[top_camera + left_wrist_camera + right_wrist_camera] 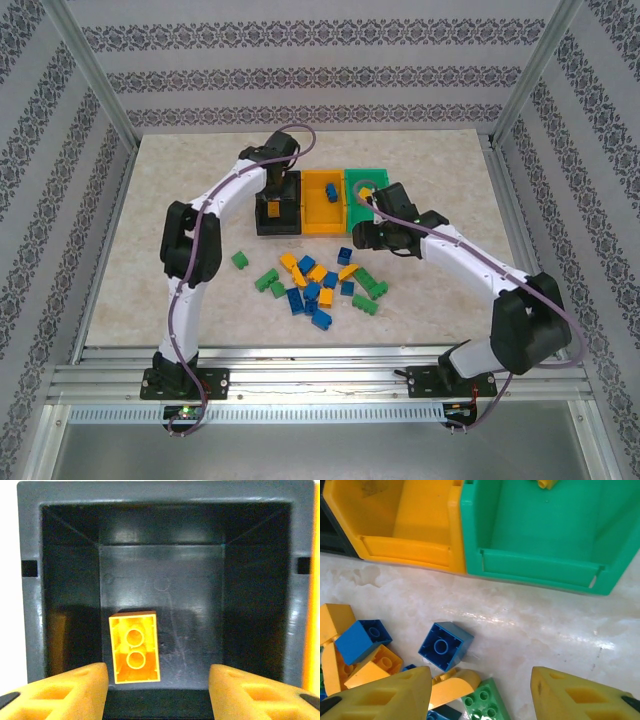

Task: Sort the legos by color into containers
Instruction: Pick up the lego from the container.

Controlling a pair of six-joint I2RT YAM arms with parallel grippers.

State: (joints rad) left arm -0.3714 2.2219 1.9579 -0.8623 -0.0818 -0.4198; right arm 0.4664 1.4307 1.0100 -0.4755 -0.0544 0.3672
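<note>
My left gripper hangs open over the black bin. A yellow-orange brick lies studs-down on that bin's floor, free of the fingers. From above, the black bin, orange bin and green bin stand side by side. A blue brick lies in the orange bin. My right gripper is open just in front of the green bin, above a blue brick, a curved yellow brick and a green brick. Nothing is between its fingers.
Several loose green, blue and yellow-orange bricks form a pile in front of the bins; one green brick sits apart to the left. A small yellow piece shows at the green bin's far end. Metal frame posts border the table.
</note>
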